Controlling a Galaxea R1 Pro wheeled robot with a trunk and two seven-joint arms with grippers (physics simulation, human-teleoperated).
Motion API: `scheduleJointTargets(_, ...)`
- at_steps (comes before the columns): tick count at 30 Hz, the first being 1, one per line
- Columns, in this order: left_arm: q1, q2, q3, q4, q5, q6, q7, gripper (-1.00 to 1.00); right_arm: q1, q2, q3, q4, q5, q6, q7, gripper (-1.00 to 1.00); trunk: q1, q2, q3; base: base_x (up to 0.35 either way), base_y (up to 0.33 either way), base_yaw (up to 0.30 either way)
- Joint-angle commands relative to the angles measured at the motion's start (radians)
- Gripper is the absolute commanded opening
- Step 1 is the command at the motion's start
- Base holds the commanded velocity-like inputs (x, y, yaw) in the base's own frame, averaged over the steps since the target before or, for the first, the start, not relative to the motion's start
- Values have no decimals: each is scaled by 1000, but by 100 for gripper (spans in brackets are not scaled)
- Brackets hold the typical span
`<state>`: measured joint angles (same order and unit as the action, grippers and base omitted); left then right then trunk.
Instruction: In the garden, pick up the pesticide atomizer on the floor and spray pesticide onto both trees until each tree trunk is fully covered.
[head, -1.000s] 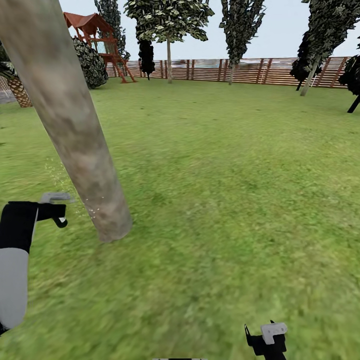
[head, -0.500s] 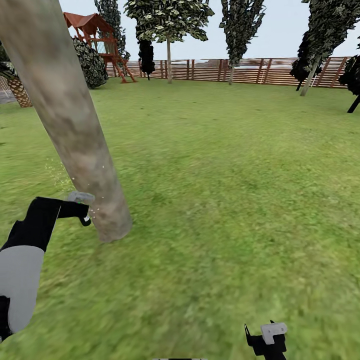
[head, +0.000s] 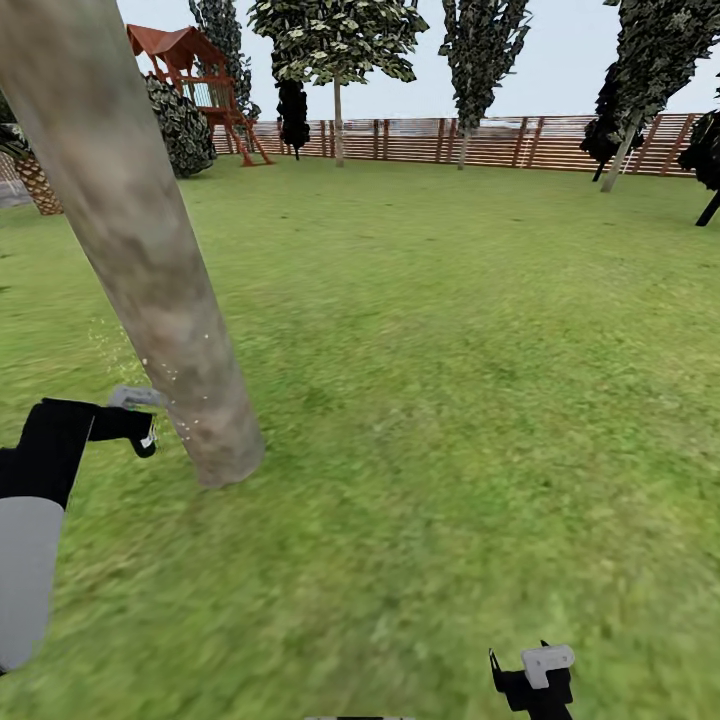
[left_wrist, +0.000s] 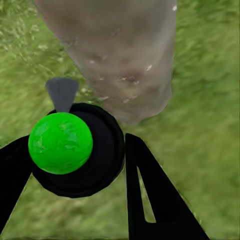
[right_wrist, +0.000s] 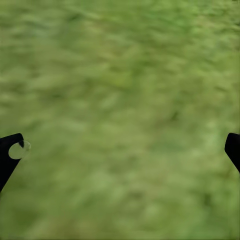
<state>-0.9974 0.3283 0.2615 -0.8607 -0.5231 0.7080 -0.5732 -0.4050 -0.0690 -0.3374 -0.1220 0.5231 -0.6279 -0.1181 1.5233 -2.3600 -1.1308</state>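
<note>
We stand on the garden lawn (head: 450, 400), a leaning tree trunk (head: 150, 270) close ahead. Our left gripper (left_wrist: 75, 165) clasps the pesticide atomizer (left_wrist: 61, 142) beside the trunk's base; our right gripper (right_wrist: 120, 150) hangs spread over grass.

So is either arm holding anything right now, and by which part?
The left gripper holds the black pesticide atomizer with a green round top, its fingers clamped round the body. The right gripper is open over grass, empty.

Open grass lawn (head: 450, 330), blurred underfoot. Brown slatted fence (head: 500, 142) along far edge. Red-roofed play tower (head: 190, 75) at far left. Pale overcast sky (head: 570, 60), flat light.
</note>
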Motion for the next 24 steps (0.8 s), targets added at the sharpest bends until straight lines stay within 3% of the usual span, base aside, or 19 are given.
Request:
scheduleJointTargets(1,1,15,0,3,4,1,0,-100,0,0,0,0,0,0,0,100,0,0,0,5,1,0)
scheduleJointTargets(4,2,57,1,14,7,1,1,-100,0,0,0,0,0,0,0,100,0,0,0,2,1,66)
scheduleJointTargets(6,3,65,1,15,8,1,1,-100,0,1,0,0,0,0,0,100,0,0,0,0,0,228)
scheduleJointTargets(8,3,65,0,7,10,2,1,-100,0,1,0,1,0,0,0,100,0,0,0,0,0,246)
scheduleJointTargets(14,3,22,0,12,11,1,1,-100,0,0,0,-1,0,0,0,100,0,0,0,87,-181,28)
scheduleJointTargets(24,3,25,1,43,7,2,28,-100,0,1,0,0,0,0,0,100,0,0,0,111,-256,2)
